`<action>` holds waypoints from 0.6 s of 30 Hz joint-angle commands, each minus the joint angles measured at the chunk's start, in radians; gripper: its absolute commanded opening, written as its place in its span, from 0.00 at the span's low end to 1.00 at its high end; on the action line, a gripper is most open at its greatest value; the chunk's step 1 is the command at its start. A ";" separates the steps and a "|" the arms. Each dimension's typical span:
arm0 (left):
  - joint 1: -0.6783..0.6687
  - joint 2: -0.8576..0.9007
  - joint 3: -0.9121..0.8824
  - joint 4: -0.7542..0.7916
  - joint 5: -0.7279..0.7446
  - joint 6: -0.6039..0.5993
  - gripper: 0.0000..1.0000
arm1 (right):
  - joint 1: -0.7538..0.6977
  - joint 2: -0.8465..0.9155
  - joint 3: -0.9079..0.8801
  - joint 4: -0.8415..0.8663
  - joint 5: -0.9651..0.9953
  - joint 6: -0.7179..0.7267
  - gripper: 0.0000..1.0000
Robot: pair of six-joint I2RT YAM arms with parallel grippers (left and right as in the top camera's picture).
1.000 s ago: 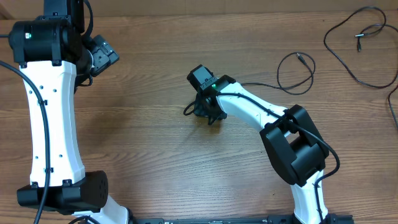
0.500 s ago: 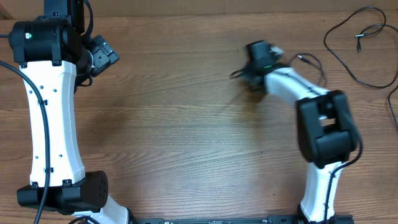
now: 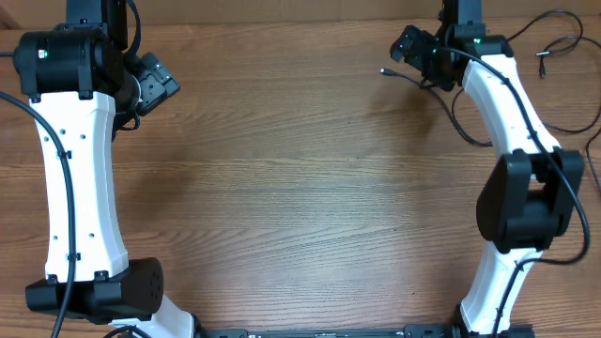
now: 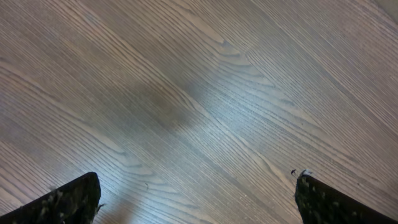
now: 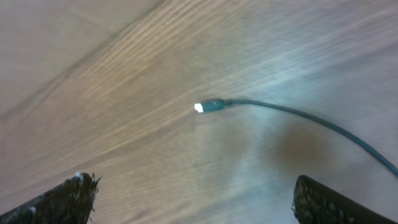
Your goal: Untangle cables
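Note:
One thin black cable [image 3: 454, 117] lies at the far right of the table, and its plug tip [image 3: 385, 71] points left. In the right wrist view that plug [image 5: 211, 106] rests on the wood ahead of my open right gripper [image 5: 196, 199], apart from both fingers. From overhead the right gripper [image 3: 415, 52] hangs just above and to the right of the plug. A second cable loops in the far right corner, its plug tip [image 3: 542, 56] free; the right arm covers part of it. My left gripper [image 4: 196, 202] is open over bare wood at the far left [image 3: 150, 84].
The left arm [image 3: 80, 169] stretches along the table's left side. The right arm [image 3: 516, 141] reaches up the right side, with its thicker black cabling beside it. The far table edge runs just behind both grippers.
The right arm swung from the table's middle to the far right, dragging the cable end with it. Its jaws then opened and the plug now lies loose. The left arm stayed still.

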 commanded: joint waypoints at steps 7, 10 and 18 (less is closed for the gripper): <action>-0.007 0.006 0.002 0.002 -0.010 -0.002 1.00 | -0.124 -0.057 -0.010 -0.298 0.354 0.068 1.00; -0.007 0.006 0.002 0.002 -0.010 -0.002 1.00 | -0.127 -0.175 -0.006 -0.350 0.267 -0.070 1.00; -0.007 0.006 0.002 0.002 -0.010 -0.002 0.99 | -0.128 -0.569 -0.006 -0.510 0.046 -0.083 1.00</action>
